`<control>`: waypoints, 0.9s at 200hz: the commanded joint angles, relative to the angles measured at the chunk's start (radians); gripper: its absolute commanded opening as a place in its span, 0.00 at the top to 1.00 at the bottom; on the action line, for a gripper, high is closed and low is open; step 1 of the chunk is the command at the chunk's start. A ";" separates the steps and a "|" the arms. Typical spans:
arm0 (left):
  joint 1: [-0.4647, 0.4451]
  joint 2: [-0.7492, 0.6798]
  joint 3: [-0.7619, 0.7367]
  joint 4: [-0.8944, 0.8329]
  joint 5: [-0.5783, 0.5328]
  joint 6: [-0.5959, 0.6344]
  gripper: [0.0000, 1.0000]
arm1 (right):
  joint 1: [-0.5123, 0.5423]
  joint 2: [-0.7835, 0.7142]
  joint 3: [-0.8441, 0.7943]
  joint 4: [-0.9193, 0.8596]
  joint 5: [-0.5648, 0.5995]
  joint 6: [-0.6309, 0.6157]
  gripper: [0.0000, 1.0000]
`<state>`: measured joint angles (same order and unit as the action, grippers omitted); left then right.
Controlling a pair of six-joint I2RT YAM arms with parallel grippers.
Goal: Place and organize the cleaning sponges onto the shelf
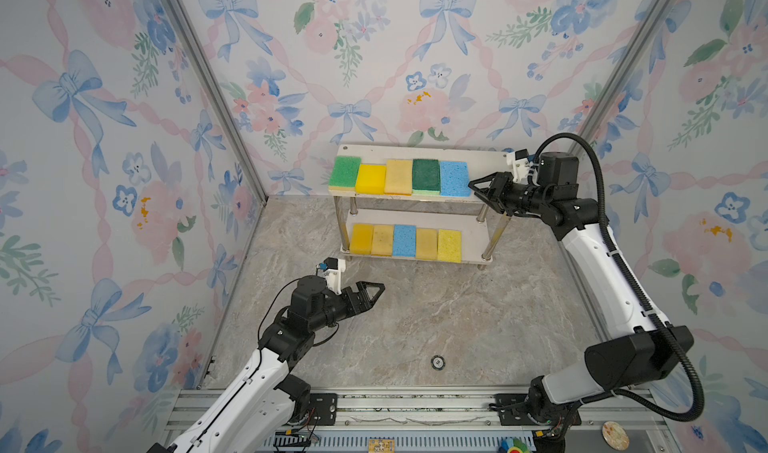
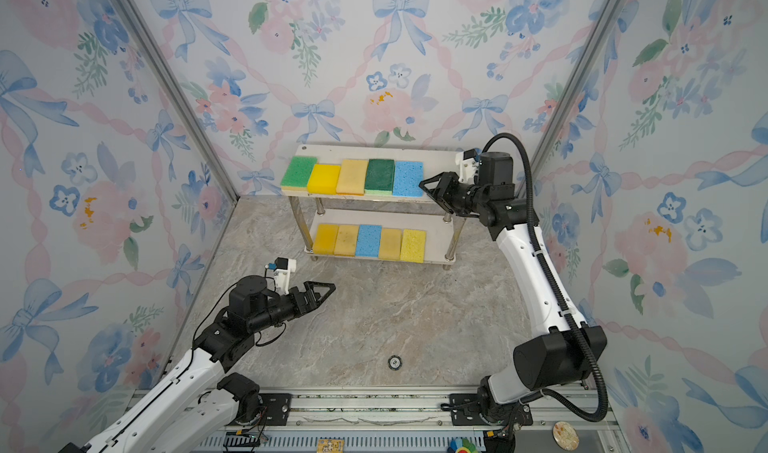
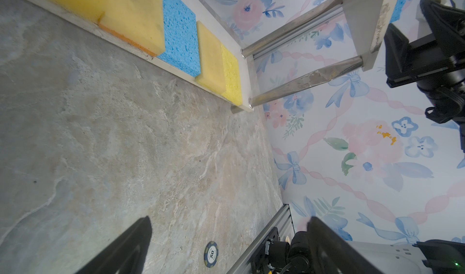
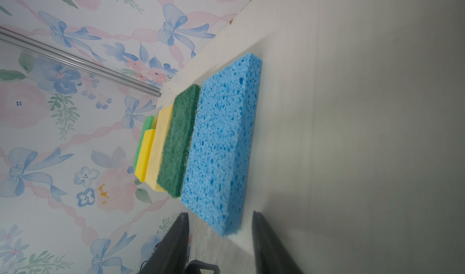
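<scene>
Right gripper (image 1: 473, 189) open just beside blue sponge (image 1: 454, 178), set flush to finish shelf (image 1: 486, 160) row; left gripper (image 1: 376, 291) open, idle.

Bright even light, soft shadows, wide-angle distortion

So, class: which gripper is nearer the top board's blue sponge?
Right. The right gripper sits just beside that blue sponge, at its right edge; the left gripper hangs over the table, in front of the shelf.
</scene>
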<state>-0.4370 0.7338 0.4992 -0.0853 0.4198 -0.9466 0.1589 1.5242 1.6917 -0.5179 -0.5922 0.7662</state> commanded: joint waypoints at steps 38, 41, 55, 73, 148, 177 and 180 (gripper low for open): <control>0.013 -0.035 -0.020 -0.015 0.008 0.002 0.02 | -0.021 -0.071 -0.007 -0.034 -0.002 -0.031 0.47; 0.014 -0.034 -0.021 -0.015 0.010 0.001 0.02 | -0.022 -0.073 -0.008 -0.037 0.000 -0.033 0.47; 0.018 -0.033 -0.019 -0.016 0.014 0.006 0.02 | -0.026 -0.083 -0.007 -0.046 0.002 -0.038 0.45; 0.023 -0.038 -0.019 -0.016 0.013 0.008 0.02 | -0.031 -0.096 -0.001 -0.062 0.003 -0.045 0.43; 0.047 -0.083 -0.027 -0.015 0.019 0.003 0.02 | -0.042 -0.189 -0.001 -0.124 0.014 -0.071 0.37; 0.054 -0.126 -0.034 -0.015 -0.007 -0.010 0.02 | -0.043 -0.249 -0.028 -0.165 0.020 -0.083 0.35; 0.054 -0.142 -0.036 -0.015 -0.011 -0.013 0.02 | -0.042 -0.257 -0.034 -0.168 0.021 -0.083 0.35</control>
<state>-0.3920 0.6388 0.4828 -0.0856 0.4259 -0.9466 0.1249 1.3289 1.6855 -0.6327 -0.5835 0.7094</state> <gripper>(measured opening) 0.979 0.645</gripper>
